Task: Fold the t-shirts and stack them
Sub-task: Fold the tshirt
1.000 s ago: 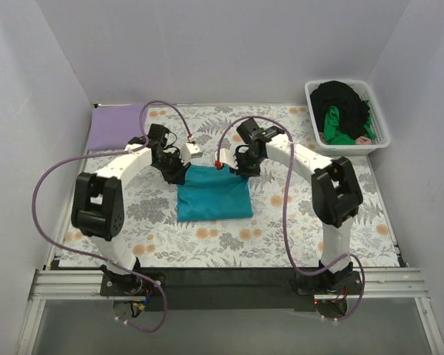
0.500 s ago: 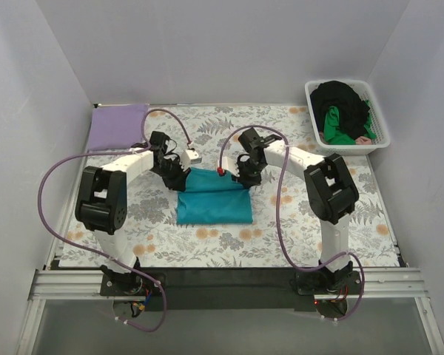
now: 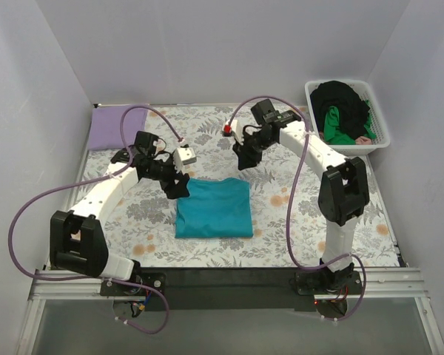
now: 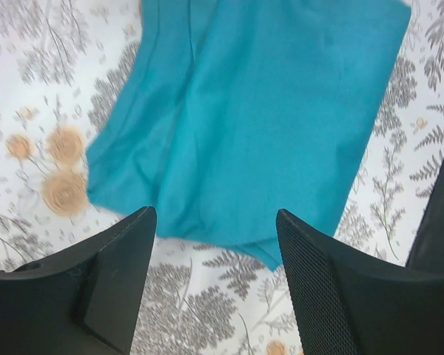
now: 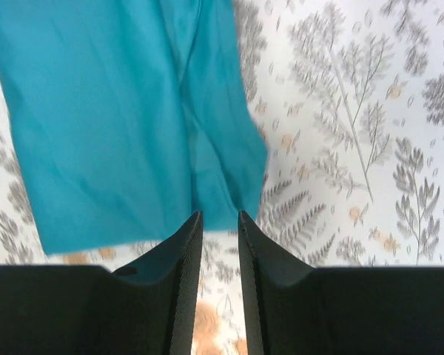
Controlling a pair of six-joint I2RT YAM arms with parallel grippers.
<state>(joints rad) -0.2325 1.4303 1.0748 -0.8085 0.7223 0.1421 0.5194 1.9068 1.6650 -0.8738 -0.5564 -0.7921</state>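
Right gripper (image 5: 218,216) risen, wrist views crop t-shirt (image 5: 118,126)

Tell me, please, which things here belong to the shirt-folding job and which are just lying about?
Belong to the job:
teal t-shirt, folded at the centre
lavender t-shirt, folded in the far left corner
black, green and pink garments, bundled in the basket

Just lying about:
white basket
floral table cloth

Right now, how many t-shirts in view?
5: teal t-shirt folded mid-table, lavender t-shirt at far-left corner, black, green and pink t-shirts heaped in white basket; more may hide there.
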